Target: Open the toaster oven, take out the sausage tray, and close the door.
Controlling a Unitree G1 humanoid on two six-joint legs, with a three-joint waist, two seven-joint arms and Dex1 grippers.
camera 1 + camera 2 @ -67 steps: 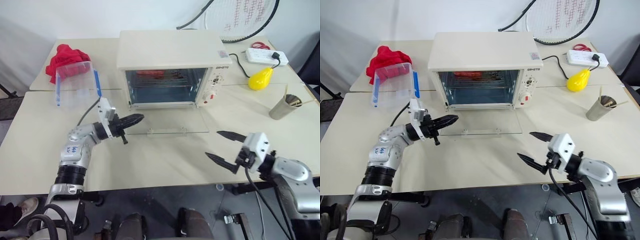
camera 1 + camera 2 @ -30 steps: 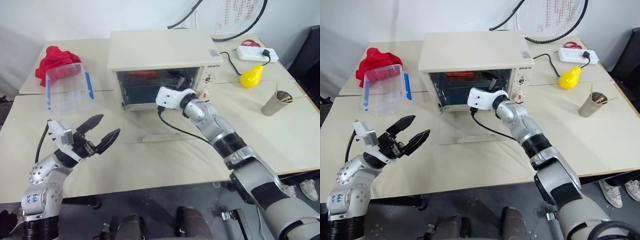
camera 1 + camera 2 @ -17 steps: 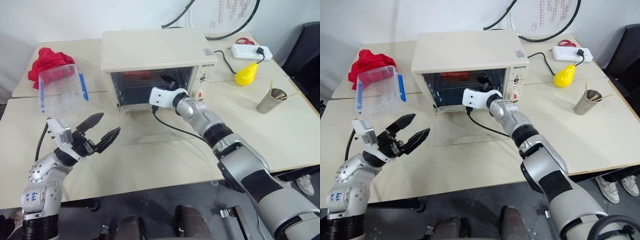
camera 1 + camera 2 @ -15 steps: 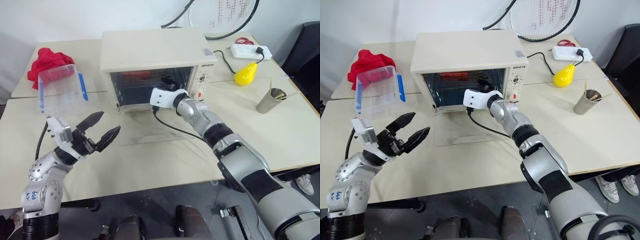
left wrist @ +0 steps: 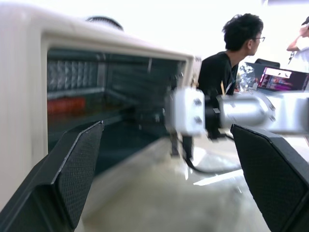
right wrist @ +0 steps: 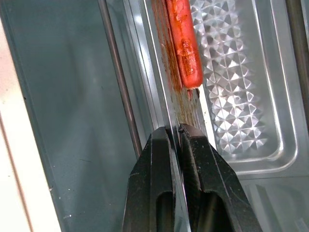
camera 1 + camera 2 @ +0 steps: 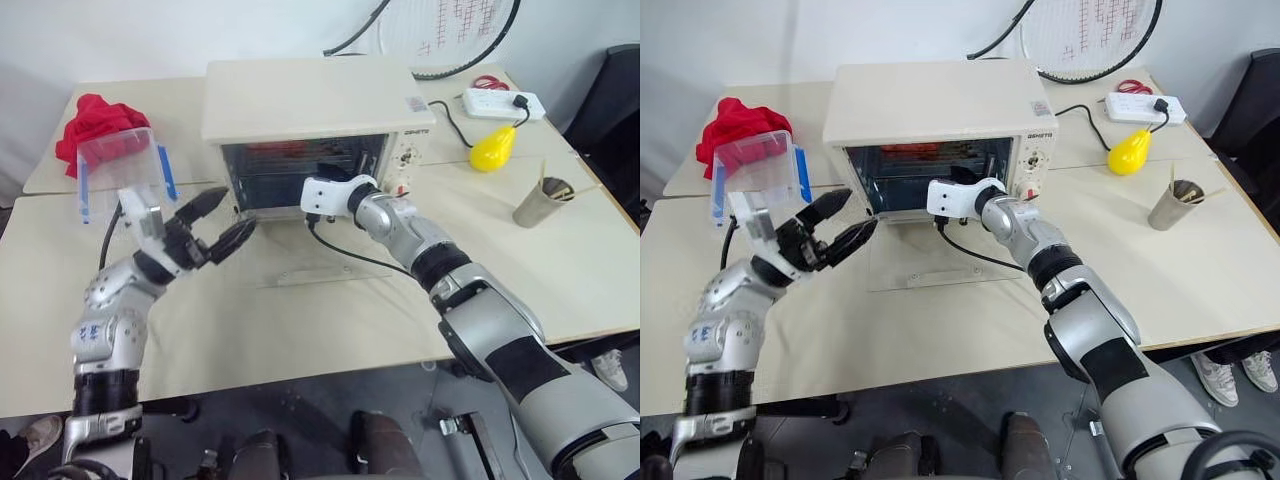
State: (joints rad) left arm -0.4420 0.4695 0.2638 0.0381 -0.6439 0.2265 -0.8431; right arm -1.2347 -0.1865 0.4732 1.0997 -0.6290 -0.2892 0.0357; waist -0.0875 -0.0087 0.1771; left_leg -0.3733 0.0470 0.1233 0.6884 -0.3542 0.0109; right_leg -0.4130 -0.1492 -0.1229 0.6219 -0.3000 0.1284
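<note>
Right gripper (image 6: pixel 175 133), inside the toaster oven (image 7: pixel 940 105), fingers clamped on the near rim of the sausage tray (image 6: pixel 236 96); sausage (image 6: pixel 183 43) just beyond. Door (image 7: pixel 930 262) flat on table below. Left gripper (image 7: pixel 837 225) spread wide, beside the opening.

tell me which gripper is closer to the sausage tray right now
Right. The right gripper is inside the toaster oven, its fingers shut on the rim of the sausage tray. The left gripper hangs open outside, in front of the oven's left side, clear of the tray.
</note>
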